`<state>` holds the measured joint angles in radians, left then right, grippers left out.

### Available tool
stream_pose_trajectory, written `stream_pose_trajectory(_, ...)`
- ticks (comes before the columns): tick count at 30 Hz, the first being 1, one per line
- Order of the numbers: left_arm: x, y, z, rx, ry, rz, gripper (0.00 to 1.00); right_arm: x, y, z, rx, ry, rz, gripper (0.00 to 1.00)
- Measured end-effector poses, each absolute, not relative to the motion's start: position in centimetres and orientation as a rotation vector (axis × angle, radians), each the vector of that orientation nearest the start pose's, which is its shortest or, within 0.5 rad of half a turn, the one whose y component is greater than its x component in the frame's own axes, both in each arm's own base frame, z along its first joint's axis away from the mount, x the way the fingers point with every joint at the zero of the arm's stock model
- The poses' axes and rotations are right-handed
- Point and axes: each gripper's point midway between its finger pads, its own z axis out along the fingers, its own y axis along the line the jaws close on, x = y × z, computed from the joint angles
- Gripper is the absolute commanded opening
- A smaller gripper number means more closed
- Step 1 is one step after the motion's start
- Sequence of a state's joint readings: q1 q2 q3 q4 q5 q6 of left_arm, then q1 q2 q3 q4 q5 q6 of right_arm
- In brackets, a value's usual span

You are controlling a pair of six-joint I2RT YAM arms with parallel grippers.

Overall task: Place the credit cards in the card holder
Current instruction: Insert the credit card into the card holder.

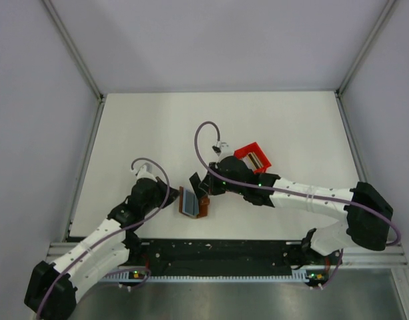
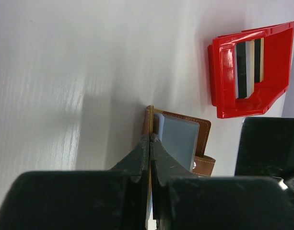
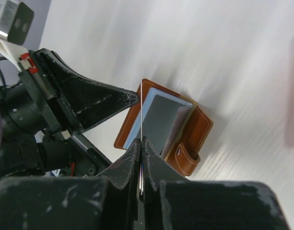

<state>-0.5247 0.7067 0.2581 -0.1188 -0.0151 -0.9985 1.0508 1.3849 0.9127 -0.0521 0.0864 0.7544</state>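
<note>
Card-loading step in hand, judged partway through. Wallet [image 3: 161,122] open on the table [image 1: 291,127], grey pockets exposed. Left gripper [image 2: 150,140] pressed together on the wallet's brown cover, propping that flap upright. Right gripper [image 3: 142,143] pinching one thin card [image 3: 142,112], seen edge-on, poised just above the wallet's pockets. No telling whether the card's edge touches a pocket mouth.

Next move, as a judgement: line the card's edge up with a pocket slot, slide it in flat without bending, and let go only once seated, with the cover held steady meanwhile.

Near the wallet, on its far right side: red bin [image 2: 223,72] with more cards [image 2: 250,67] standing inside, dark and pale, not yet brought over.

Closing tab [image 3: 181,155] at the wallet's outer corner, just beside the pockets: a possible snag. Both grippers crowded close over the wallet, so little room and some risk of a bump.
</note>
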Motion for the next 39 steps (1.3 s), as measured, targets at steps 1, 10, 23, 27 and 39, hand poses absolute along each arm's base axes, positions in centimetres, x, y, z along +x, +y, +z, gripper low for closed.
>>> stream_pose_trajectory(1,21.3,-16.1,8.0,-0.543,2.202,-0.848,0.0,19.6,37.1,15.9,-0.266,2.244,0.946,0.0)
stream_pose_trajectory(10,20.9,-16.7,8.5,-0.548,2.2,-0.904,0.0,19.1,38.7,14.9,-0.153,2.24,0.934,0.0)
stream_pose_trajectory(23,20.9,-16.6,8.9,-0.573,2.176,-0.913,0.0,19.5,35.0,12.4,0.037,2.25,0.793,0.0)
stream_pose_trajectory(27,21.0,-16.3,8.6,-0.587,2.175,-0.896,0.0,19.7,33.2,12.5,0.081,2.229,0.749,0.0)
stream_pose_trajectory(39,19.7,-14.7,4.4,-0.667,2.239,-0.794,0.0,19.6,32.6,11.9,0.09,2.251,0.731,0.0)
